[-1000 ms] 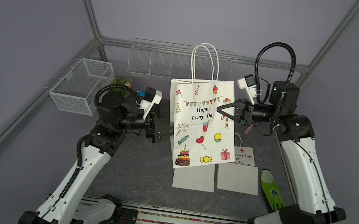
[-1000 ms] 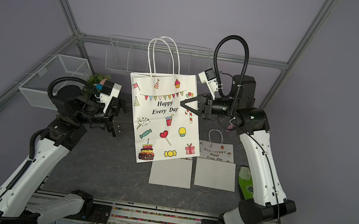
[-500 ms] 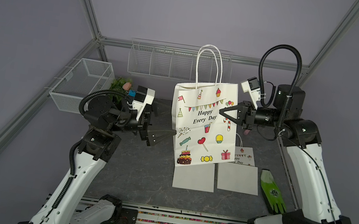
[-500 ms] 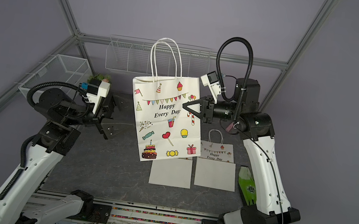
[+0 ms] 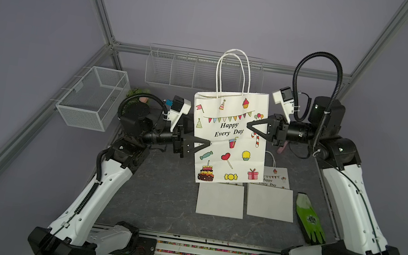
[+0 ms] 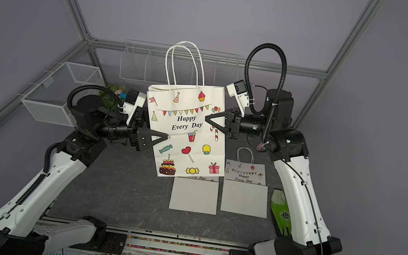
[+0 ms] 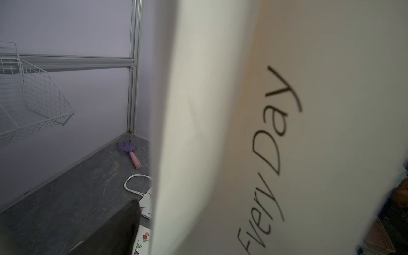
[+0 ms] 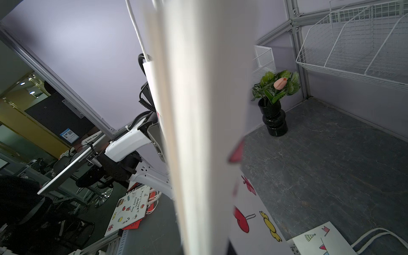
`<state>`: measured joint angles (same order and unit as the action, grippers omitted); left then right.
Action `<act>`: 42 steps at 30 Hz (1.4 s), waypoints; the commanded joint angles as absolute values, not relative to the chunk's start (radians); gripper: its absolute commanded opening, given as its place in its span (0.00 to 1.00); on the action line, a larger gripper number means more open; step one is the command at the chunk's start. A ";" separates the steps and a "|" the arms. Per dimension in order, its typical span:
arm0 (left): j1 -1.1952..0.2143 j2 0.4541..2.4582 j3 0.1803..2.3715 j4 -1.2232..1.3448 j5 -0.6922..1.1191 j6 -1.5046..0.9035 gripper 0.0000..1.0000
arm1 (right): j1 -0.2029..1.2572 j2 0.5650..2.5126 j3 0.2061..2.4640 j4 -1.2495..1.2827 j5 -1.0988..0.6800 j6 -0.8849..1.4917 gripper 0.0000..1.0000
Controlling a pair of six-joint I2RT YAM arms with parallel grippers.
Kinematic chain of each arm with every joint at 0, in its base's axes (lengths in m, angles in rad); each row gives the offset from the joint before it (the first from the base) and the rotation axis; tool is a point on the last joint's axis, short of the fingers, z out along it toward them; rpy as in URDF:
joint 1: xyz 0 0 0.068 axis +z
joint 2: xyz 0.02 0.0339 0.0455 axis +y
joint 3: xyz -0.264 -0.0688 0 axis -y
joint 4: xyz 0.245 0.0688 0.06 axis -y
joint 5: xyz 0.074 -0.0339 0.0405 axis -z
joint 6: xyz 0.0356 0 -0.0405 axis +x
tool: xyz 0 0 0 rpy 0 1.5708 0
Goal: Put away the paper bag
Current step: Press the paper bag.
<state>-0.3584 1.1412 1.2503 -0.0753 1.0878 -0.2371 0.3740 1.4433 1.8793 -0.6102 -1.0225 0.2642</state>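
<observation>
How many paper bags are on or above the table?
3. One bag is held upright by the right gripper. Two flat bags lie side by side on the table: one in view, one partly behind the held bag. More may be hidden there.

**Surface finishes.** The paper bag (image 5: 228, 140) was matt white paper bearing colour print. The two flat sheets (image 5: 221, 199) were plain matt grey card. The table (image 5: 158, 196) had a dark, stone-veined matt top. The mesh basket (image 5: 91, 99) and wire rack (image 5: 178, 74) were white-coated metal, and the frame post (image 8: 297, 55) was bare silvery metal. The vase (image 8: 274, 119) was glossy black. The arm shells (image 5: 91, 199) were smooth white plastic.
</observation>
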 commanded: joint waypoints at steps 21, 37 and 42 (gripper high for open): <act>-0.366 1.141 1.285 -0.109 1.053 -0.179 0.94 | 0.366 1.386 1.904 -0.614 -0.957 0.281 0.07; -0.236 0.962 1.135 0.093 0.668 -0.277 1.00 | 0.222 1.418 1.811 -0.212 -1.341 0.608 0.07; -0.236 0.994 1.150 0.061 0.742 -0.257 0.94 | 0.224 1.494 1.808 0.059 -1.433 0.815 0.07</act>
<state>-0.2401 0.9737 1.1488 0.0402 0.7330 -0.2512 0.2241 1.4509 1.8126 -0.1577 -1.3373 0.6506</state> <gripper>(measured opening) 0.936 0.068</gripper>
